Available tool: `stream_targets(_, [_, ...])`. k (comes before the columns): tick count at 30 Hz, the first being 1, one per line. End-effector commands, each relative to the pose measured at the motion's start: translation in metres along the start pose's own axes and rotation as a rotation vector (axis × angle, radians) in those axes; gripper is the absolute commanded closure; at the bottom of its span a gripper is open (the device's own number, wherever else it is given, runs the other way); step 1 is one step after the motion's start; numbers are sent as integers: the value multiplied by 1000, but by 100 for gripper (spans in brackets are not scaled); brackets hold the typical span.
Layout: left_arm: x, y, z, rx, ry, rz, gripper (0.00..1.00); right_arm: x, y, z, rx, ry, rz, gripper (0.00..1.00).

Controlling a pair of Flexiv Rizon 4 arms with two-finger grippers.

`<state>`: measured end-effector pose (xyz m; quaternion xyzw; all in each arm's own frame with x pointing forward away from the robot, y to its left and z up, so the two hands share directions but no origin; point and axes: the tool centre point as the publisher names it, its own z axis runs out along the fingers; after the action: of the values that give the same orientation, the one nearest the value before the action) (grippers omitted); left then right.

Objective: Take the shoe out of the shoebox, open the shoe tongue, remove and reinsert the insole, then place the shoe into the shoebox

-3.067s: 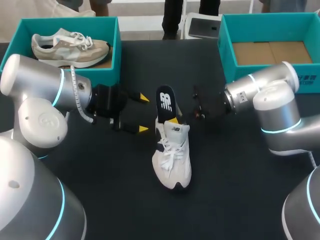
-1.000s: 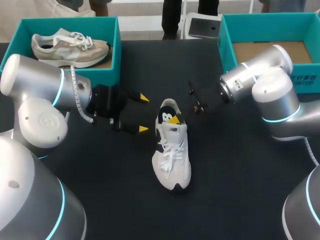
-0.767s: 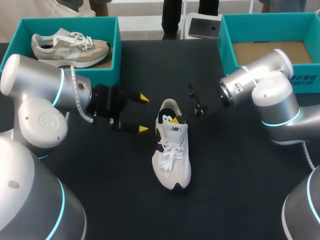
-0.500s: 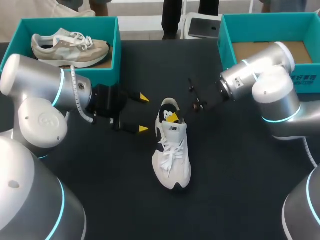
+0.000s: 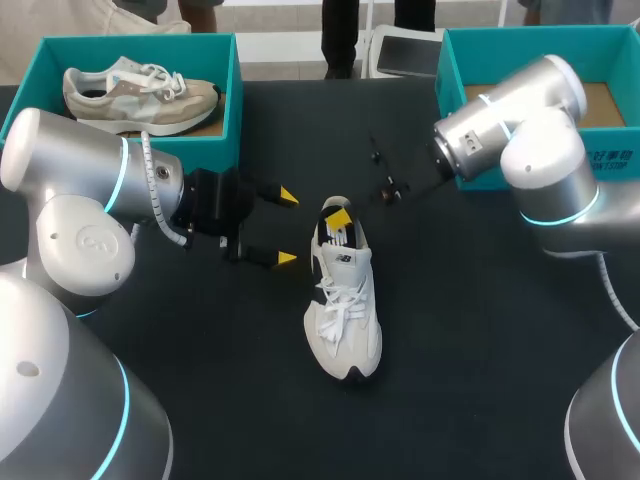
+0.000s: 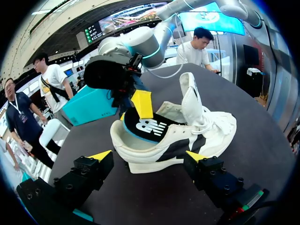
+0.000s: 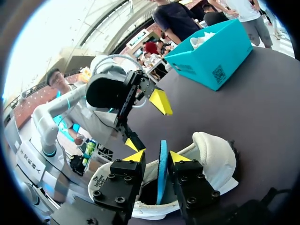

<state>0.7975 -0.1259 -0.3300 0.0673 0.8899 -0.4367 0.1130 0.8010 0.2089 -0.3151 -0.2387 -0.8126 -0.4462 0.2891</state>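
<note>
A white lace-up shoe [image 5: 345,310] lies mid-table, toe toward me. Its black insole [image 5: 335,232] sits in the heel opening, with its back end still sticking up. My right gripper [image 5: 340,215] hovers over the heel. In the right wrist view its fingers [image 7: 157,156] straddle the insole's edge [image 7: 161,173] with a small gap on each side, so it is open. The left gripper [image 5: 287,227] stands wide open just left of the heel. In the left wrist view [image 6: 149,157] the shoe [image 6: 187,136] stands on its sole ahead of the left fingers, untouched.
A teal shoebox [image 5: 232,100] at the back left holds a second, beige shoe [image 5: 140,95]. Another teal shoebox [image 5: 455,90] at the back right shows only its cardboard floor; my right arm passes in front of it.
The insole, which stood tall out of the heel, has gone down into the shoe. The right fingers have parted from it and the right arm has swung back. The left arm kept still.
</note>
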Motion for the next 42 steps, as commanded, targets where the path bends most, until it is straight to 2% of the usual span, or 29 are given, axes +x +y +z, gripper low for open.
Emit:
stream_targets(1, [0, -1, 0, -5, 1, 0, 0, 4, 16, -8, 28, -16, -22, 67])
stream_targets(9, [0, -1, 0, -5, 1, 0, 0, 3, 45, -25, 32, -61, -125, 67])
stream_targets(14, [0, -1, 0, -5, 1, 0, 0, 11, 58, -47, -48, -120, -179, 65])
stream_targets(19, [0, -1, 0, -5, 1, 0, 0, 20, 50, -64, -116, -167, -145, 68])
stream_targets(20, [0, -1, 0, -5, 1, 0, 0, 21, 48, -66, -122, -171, -124, 70])
stream_targets(22, [0, -1, 0, -5, 1, 0, 0, 22, 43, -70, -138, -175, -69, 86])
stream_targets(24, [0, -4, -13, 3, -3, -4, 0, 21, 36, -76, -152, -191, -29, 100])
stream_targets(30, [-1, -14, -48, 8, 40, -3, 0, 22, 29, -84, -128, -317, 76, 100])
stream_targets(32, [-1, -17, -57, -17, 57, 13, 0, 20, 27, -82, -115, -383, 127, 100])
stream_targets(33, [-1, -18, -62, -19, 70, 21, 0, 20, 26, -81, -61, -418, 158, 100])
stream_targets(34, [-2, -19, -66, -33, 75, 32, 0, 19, 26, -80, -52, -448, 181, 100])
stream_targets(35, [-4, -20, -70, -44, 80, 35, 0, 19, 26, -78, -8, -474, 193, 100])
stream_targets(39, [-10, -20, -84, -81, 117, 72, 0, 18, 26, -74, -21, -454, 197, 100])
stream_targets(42, [-17, -17, -92, -124, 102, 67, 0, 18, 26, -74, -21, -454, 197, 100])
